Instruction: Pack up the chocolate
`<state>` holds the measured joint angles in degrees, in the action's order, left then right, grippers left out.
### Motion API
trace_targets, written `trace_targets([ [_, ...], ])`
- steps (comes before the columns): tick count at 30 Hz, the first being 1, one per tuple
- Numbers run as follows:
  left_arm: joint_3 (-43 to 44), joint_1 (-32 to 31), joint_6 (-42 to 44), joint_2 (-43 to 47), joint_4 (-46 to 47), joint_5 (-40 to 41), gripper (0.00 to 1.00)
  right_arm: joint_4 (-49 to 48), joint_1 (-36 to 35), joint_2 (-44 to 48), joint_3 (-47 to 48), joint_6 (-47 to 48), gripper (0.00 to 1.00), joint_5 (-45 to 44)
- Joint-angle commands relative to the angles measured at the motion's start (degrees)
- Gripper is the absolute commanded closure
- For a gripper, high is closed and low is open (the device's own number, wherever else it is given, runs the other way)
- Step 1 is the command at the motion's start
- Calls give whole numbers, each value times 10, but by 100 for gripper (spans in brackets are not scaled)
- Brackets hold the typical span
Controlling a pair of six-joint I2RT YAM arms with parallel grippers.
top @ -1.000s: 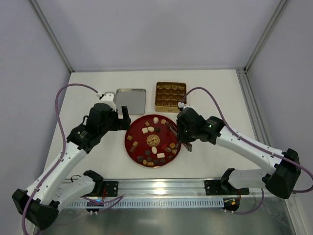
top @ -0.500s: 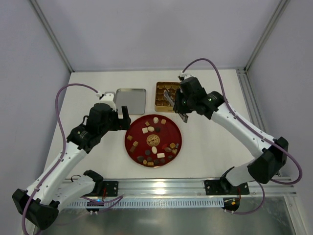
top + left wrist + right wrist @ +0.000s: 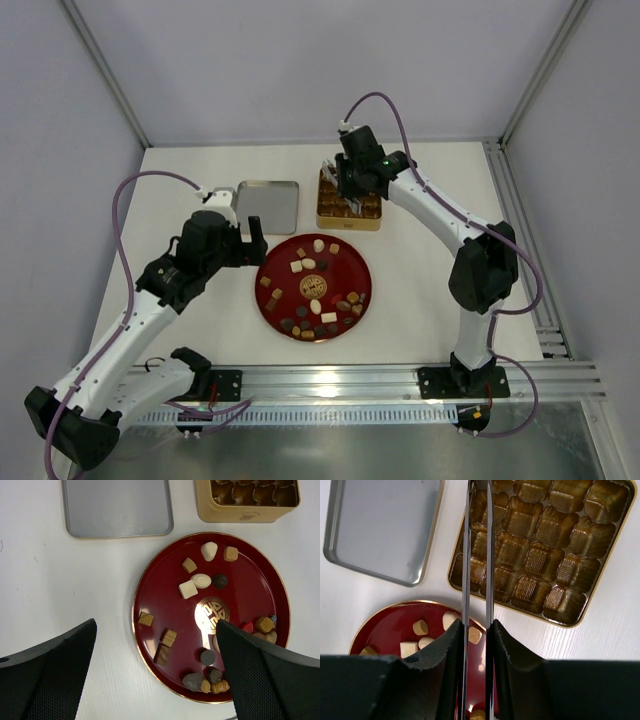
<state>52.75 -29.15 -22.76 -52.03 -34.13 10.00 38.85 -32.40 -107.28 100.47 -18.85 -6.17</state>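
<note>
Right gripper (image 3: 475, 628) has swung from the red plate (image 3: 250, 587) to above the gold tin (image 3: 245, 515) and its ribbed cups, pinched narrow on metal tweezers (image 3: 466, 555); chocolate (image 3: 188, 588) lies scattered on that plate around an unreadable gold emblem (image 3: 212, 615); left gripper (image 3: 156, 625) gapes wide

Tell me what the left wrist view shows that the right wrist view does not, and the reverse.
Only the left wrist view: the whole red plate with most of the chocolate, and the left tool open. Only the right wrist view: most of the gold tin and its cups, and the right tool shut on thin metal blades. Both: the silver lid, part of the tin, some chocolate.
</note>
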Motion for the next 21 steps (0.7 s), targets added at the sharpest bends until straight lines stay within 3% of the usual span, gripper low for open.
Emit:
trace_targets([
  [1,8,-1,-6,7,15,6,0,-18,1,-18,50,21,78,-25],
  [14,7,0,-6,7,15,5,0,-26,6,-77,79,22,78,-35],
  [16,6,-1,-6,7,14,5,0,-24,6,-79,81,21,72,-38],
  [21,6,0,-7,7,15,4,0,-20,7,-84,82,20,71,-39],
])
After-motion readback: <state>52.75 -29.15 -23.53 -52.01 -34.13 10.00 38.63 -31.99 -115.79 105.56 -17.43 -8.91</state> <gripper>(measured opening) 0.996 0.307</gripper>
